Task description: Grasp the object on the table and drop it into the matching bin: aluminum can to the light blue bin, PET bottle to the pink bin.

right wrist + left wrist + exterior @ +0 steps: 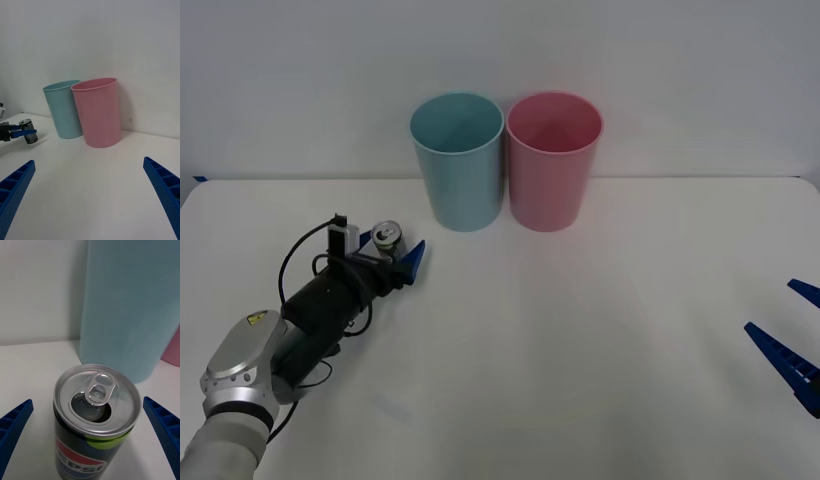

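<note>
The small dark aluminium can [93,416] has a bright, brushed-looking silver metal top with a shiny pull-tab, and its printed side looks smooth and glossy. The tall light blue plastic bin [457,160] and the tall pink plastic bin [553,160] both show smooth, satiny walls with only a soft sheen, while the wide white table [580,340] looks flat, smooth and matt. The left gripper [391,255] and the right gripper [797,340] have blue plastic fingers [165,435] with a ribbed, finely dotted matt surface.
</note>
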Available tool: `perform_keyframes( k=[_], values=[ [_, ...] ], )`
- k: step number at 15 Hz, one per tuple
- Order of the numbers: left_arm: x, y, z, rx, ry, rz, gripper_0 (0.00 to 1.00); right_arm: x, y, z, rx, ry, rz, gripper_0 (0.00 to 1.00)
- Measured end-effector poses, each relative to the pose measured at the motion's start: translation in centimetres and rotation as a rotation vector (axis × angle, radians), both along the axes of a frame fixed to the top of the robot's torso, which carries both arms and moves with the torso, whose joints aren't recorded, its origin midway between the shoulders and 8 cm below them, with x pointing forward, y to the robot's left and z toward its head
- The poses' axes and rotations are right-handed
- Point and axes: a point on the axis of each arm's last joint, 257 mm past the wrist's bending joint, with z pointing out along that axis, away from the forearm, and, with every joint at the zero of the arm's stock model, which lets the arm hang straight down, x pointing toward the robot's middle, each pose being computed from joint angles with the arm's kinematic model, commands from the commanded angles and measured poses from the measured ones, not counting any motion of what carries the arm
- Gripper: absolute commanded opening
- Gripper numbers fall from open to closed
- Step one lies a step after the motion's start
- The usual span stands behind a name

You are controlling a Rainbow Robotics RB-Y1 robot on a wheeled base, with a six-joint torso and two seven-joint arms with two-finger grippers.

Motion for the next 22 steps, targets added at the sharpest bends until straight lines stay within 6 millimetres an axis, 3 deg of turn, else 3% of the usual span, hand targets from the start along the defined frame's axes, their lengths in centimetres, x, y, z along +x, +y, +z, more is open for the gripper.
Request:
perform_keyframes(
  k=[2,3,4,5,6,16,22],
  values=[
    [0.2,0.0,0.0,0.004,0.002,0.001,1.00,0.0,0.0,0.0,0.000,0.000,0.000,1.00],
    [0.3,0.0,0.0,0.006,0.001,0.000,0.83,0.0,0.0,0.0,0.000,0.000,0.000,1.00],
    [0.3,0.0,0.0,0.007,0.000,0.000,0.45,0.0,0.0,0.0,0.000,0.000,0.000,1.00],
    [0.3,0.0,0.0,0.009,-0.001,0.001,0.14,0.0,0.0,0.0,0.000,0.000,0.000,1.00],
    [0.3,0.1,0.0,0.013,-0.002,0.001,0.03,0.0,0.0,0.0,0.000,0.000,0.000,1.00],
    [-0.3,0.9,0.1,0.026,-0.016,-0.011,0.00,0.0,0.0,0.0,0.000,0.000,0.000,1.00],
    [-3.7,4.1,3.0,0.006,-0.084,-0.005,0.00,0.0,0.0,0.0,0.000,0.000,0.000,1.00]
  ],
)
